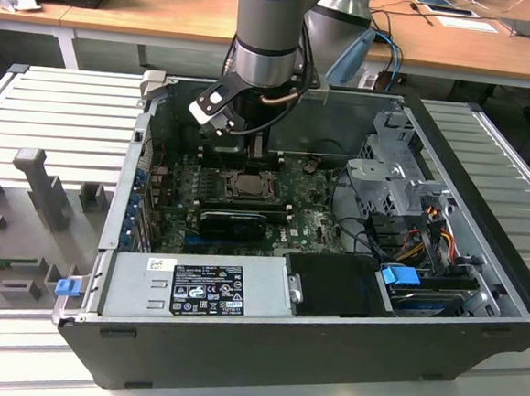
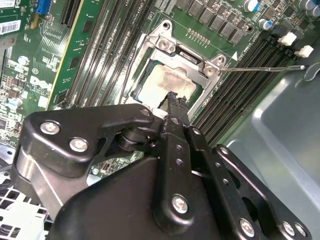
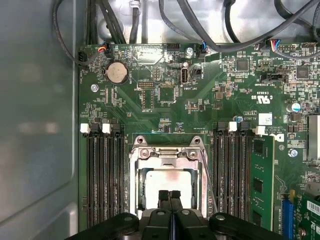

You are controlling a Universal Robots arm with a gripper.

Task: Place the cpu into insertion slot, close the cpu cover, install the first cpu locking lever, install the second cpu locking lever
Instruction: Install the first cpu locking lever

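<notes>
One claw (image 3: 170, 196), clenched shut on nothing, hangs right over one pale square cpu (image 3: 167, 180). The cpu lies in the insertion slot (image 3: 141, 192), framed by one silvery cpu cover (image 3: 167, 155). One thin wire lever (image 2: 265, 68) juts sideways. Long black memory slots (image 3: 105, 175) flank both sides.

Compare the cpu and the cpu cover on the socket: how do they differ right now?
The cpu is a solid pale plate with a smudged face; the cpu cover is a bright metal frame with a square window. The cpu sits inside that window; the cpu cover rings it. Both are square and lie flat.
</notes>
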